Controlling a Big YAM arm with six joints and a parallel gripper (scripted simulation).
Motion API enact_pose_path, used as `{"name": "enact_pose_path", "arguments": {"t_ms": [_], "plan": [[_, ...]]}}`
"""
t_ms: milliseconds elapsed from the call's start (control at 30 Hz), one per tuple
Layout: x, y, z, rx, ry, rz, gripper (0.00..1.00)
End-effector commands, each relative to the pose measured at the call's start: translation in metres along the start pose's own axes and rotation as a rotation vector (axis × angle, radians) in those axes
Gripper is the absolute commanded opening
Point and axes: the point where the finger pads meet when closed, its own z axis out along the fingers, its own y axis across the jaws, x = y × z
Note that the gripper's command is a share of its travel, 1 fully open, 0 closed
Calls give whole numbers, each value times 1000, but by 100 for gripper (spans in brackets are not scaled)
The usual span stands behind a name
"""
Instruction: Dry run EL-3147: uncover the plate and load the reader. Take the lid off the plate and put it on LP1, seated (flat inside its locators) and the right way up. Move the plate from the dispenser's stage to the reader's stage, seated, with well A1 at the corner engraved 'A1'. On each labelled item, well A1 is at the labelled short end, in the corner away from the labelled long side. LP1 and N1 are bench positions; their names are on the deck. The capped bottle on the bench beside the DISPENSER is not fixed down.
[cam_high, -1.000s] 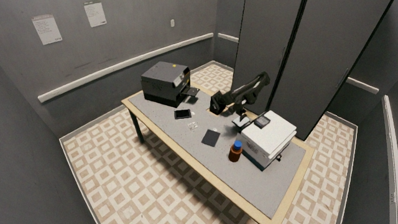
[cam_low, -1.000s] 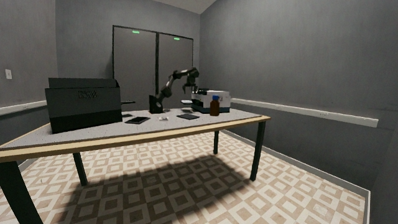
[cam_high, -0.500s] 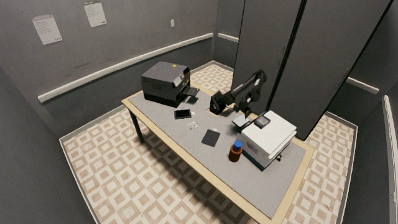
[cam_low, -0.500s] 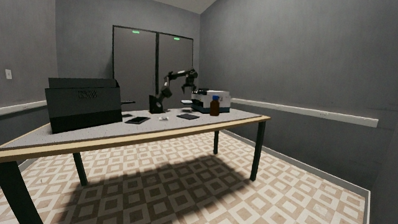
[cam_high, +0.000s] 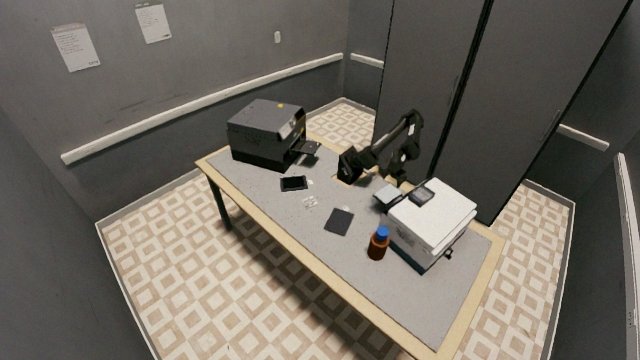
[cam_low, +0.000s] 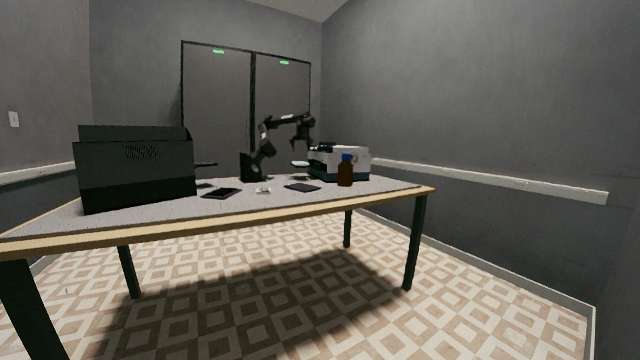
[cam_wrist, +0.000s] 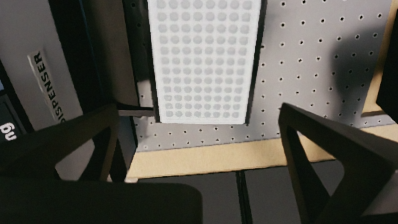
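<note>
Got my gripper (cam_high: 396, 176) (cam_low: 300, 145) (cam_wrist: 198, 112) wide open near the desk's back edge, but dropping it off-centre could knock the plate (cam_high: 388, 194) (cam_low: 300, 163) (cam_wrist: 204, 60) askew, I reckon.

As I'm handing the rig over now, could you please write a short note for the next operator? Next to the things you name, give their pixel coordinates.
Gripper (cam_high: 398, 179) (cam_low: 301, 146) (cam_wrist: 198, 112): open, holding nothing, above the dispenser's stage.
Plate (cam_high: 388, 194) (cam_low: 300, 163) (cam_wrist: 202, 60): on that stage, beside the dispenser (cam_high: 432, 215) (cam_low: 338, 162) (cam_wrist: 47, 85).
Amber bottle (cam_high: 378, 245) (cam_low: 345, 172): upright, capped.
Done: neither transfer.
Left: lid to LP1, then plate to reader (cam_high: 265, 132) (cam_low: 135, 170).
</note>
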Motion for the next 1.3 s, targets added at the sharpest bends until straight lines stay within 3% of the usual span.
{"name": "enact_pose_path", "arguments": {"t_ms": [0, 267, 600, 967, 1267], "plan": [[-10, 8, -3, -11, -19, 8, 100], [-14, -4, 6, -1, -7, 31, 100], [-7, 12, -2, -8, -16, -26, 100], [-9, 10, -2, -14, -32, -8, 100], [-9, -2, 13, 4, 9, 25, 100]]}}
